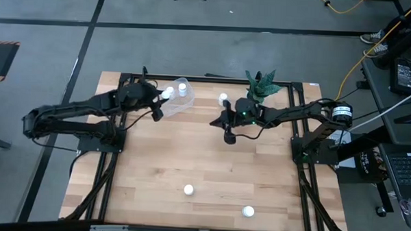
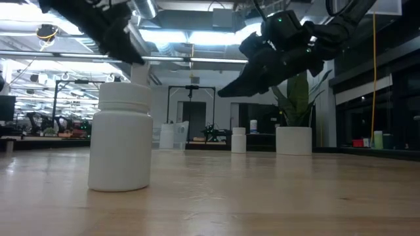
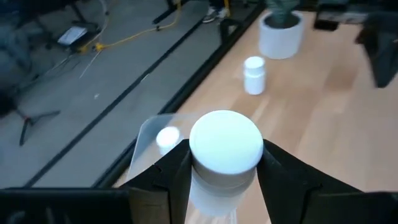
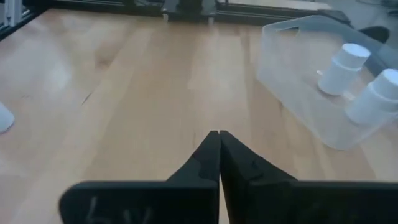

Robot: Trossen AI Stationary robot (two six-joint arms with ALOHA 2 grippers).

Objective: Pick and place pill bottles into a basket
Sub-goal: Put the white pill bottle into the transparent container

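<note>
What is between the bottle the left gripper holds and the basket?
Nothing visible. The left gripper holds a bottle right over the basket, which has two bottles in it. The right gripper, shut and empty, hangs off to the side.

Lower body of held pill bottle hidden between left gripper fingers, basket partly covered beneath that bottle, plant pot cut off by frame edge beyond the basket, room behind near bottle blurred.
</note>
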